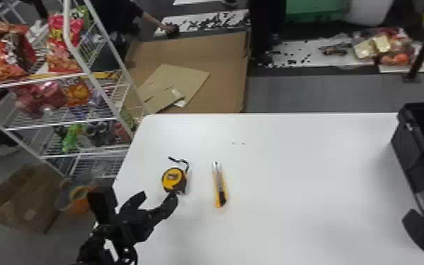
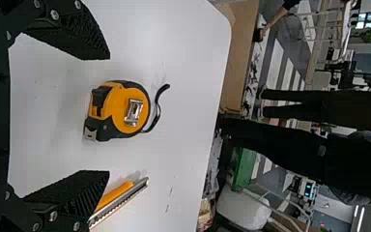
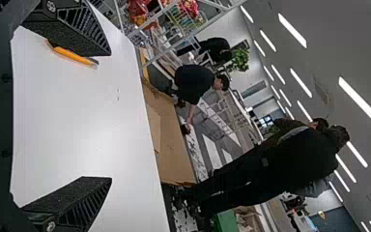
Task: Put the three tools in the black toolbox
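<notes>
My left claw (image 1: 159,196) is spread and empty, the tape measure (image 1: 173,180) just ahead of it on the table (image 1: 292,176). Off to that claw's right lies the utility knife (image 1: 220,186). My right claw (image 3: 110,116), also spread, is near the black toolbox (image 1: 415,162). Two tools remain to pack; the third is probably inside, though I cannot confirm it.

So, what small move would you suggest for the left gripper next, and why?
I'd probably ease the left gripper down around the tape measure before closing: its fingers are open, and the left wrist view frames the tape measure between them, on the table.
</notes>
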`<action>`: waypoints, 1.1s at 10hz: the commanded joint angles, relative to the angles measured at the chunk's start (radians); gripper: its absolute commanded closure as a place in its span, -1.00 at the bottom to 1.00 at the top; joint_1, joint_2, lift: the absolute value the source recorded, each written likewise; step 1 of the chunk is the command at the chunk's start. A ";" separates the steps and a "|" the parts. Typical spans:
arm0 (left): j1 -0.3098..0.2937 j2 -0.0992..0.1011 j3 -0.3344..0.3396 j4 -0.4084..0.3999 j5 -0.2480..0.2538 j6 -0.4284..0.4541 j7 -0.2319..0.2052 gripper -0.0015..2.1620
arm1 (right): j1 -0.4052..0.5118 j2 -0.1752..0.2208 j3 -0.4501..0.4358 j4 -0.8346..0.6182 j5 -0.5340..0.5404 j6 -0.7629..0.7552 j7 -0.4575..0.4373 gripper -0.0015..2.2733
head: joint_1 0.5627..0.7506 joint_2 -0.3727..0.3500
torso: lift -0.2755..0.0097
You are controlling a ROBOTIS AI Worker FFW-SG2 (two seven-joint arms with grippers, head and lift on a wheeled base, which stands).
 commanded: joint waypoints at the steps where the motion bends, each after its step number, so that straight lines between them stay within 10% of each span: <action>1: -0.013 -0.003 -0.001 0.031 0.003 -0.012 -0.001 -0.84 | 0.004 -0.009 0.000 -0.001 -0.006 -0.003 0.000 -0.93 | 0.41 0.75 | 0.54; 11: -0.097 -0.003 -0.088 0.143 0.006 -0.049 0.176 -0.84 | 0.016 -0.068 -0.002 -0.012 -0.021 0.000 -0.002 -0.93 | 0.41 0.65 | 0.54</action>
